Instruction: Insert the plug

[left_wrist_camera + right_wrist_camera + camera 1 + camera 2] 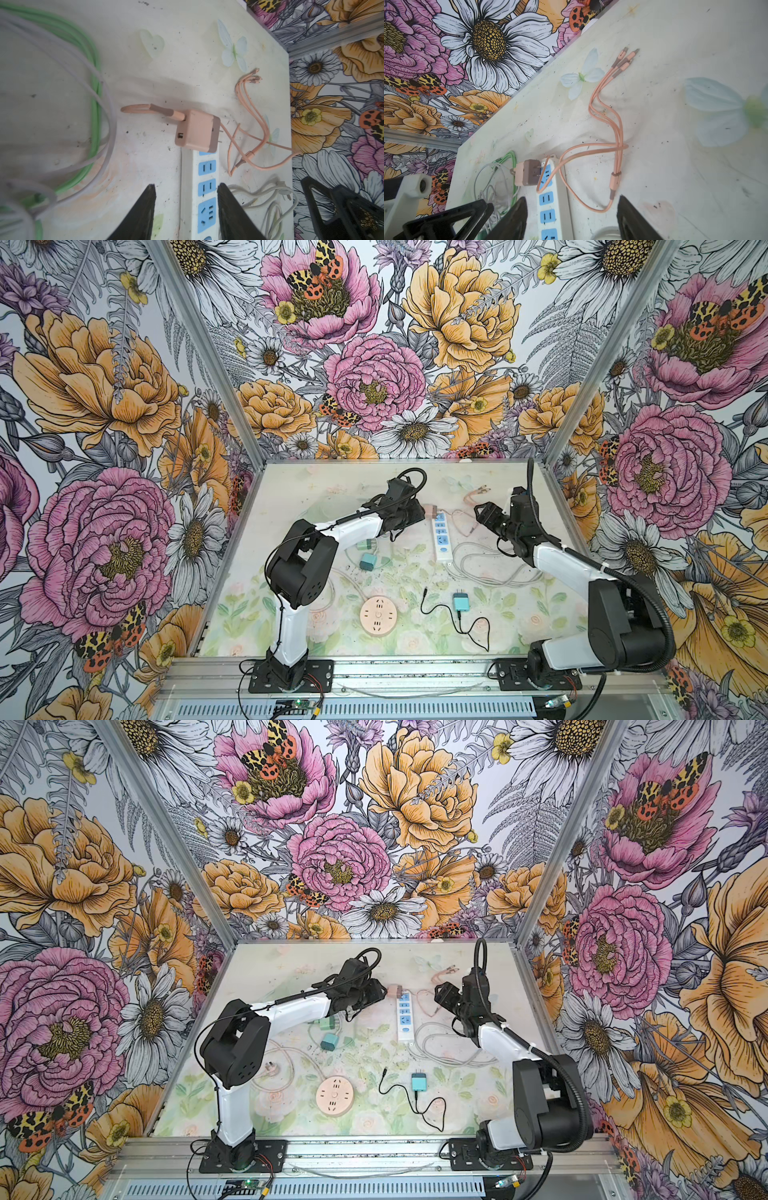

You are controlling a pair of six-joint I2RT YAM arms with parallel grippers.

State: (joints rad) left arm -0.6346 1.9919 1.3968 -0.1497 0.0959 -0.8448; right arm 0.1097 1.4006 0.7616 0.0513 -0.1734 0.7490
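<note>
Pink plug lies tipped at the far end of the white power strip, prongs bare, not seated. Left gripper and right gripper both have jaws spread, gripping nothing.

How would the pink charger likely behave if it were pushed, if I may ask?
The boxy pink charger would probably slide rather than roll. Its exposed prongs, beside the power strip, might snag. Its thin cable looks floppy and would likely trail.
</note>
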